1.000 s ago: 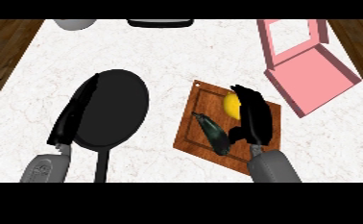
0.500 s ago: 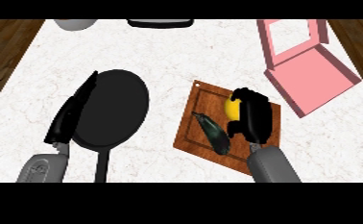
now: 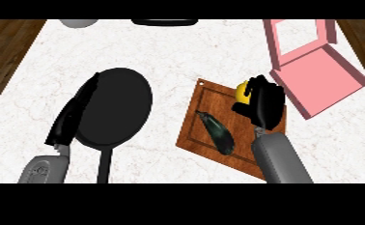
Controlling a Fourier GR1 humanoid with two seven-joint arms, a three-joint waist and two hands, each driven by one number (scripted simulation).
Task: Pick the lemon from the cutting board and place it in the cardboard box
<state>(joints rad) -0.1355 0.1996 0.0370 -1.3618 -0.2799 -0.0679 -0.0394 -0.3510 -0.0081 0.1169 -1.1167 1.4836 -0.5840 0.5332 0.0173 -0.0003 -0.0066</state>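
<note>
- White marbled counter fills most of my view, with dark wood showing along the left and right edges of the frame.
- Big change over the last second: my right robot hand went from lying over the lemon with its fingers stretched out to having them curled round it. Only a sliver of yellow peeks out at the hand's upper-left side now.
- The lemon looks to be coming up off the cutting board, showing over its top edge now.
- So I'd call the grasp basically closed. What's left is the carry and the release.
- The pink cardboard box sits open just right of the board, lid flap standing toward the upper right of the frame. Short trip up and to the right, I reckon.
- There's an eggplant lying diagonally on the board, lower left of the hand and apart from it, so it shouldn't get dragged along.
- My left robot hand is resting, fingers straight, at the lower left beside the black frying pan. It hasn't budged.
- Top edge has a grey bowl and some dark item I can't make out.
</note>
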